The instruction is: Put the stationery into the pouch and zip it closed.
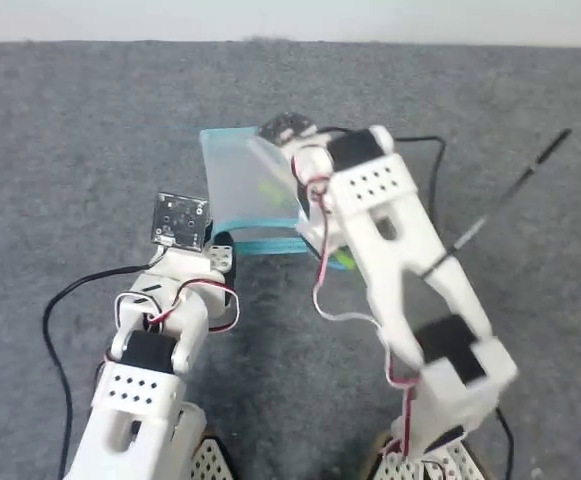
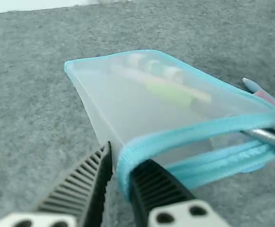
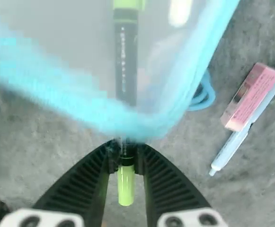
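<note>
At pouch (image 2: 142, 104) mouth: one marker (image 3: 126, 182); nearby one eraser (image 3: 250, 96), one pen (image 3: 243, 133).

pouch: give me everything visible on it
The pouch is a translucent, soft plastic-looking bag with a light-blue zipper rim. It sits on the grey mat, mouth open. The left tool pinches the rim at the mouth; the right tool holds a marker partly through it. Pale stationery shows faintly inside.

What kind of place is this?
Likely a robot-lab bench: grey felt-like mat, two white arms with exposed wiring, and staged props, a pouch and marker.
</note>
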{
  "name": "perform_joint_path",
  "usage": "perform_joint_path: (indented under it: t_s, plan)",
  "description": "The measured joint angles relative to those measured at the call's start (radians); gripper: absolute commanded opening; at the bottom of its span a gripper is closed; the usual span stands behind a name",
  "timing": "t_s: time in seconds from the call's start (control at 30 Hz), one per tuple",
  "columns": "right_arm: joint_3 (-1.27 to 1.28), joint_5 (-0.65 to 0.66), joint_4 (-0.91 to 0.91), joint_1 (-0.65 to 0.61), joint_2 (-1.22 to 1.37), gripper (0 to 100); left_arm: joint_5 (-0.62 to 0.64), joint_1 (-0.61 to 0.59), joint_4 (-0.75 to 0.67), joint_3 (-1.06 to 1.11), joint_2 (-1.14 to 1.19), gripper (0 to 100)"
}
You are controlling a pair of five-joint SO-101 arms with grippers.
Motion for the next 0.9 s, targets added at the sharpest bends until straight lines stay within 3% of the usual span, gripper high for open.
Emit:
perform_joint_path:
  t_s: [0.23, 0.5, 0.73, 0.9]
  plan:
    - [-0.232, -0.086, 0.037, -0.055, 0.135, 20.6, -0.006, -0.003, 0.000, 0.000, 0.000, 1]
    - [-0.250, -0.094, 0.037, -0.098, 0.123, 16.6, -0.006, -0.003, 0.000, 0.000, 0.000, 1]
    - [-0.245, -0.086, 0.037, -0.098, -0.075, 16.5, -0.006, -0.003, 0.000, 0.000, 0.000, 1]
    - [-0.072, -0.025, 0.034, 0.003, -0.270, 16.5, -0.014, -0.089, -0.002, 0.002, 0.000, 1]
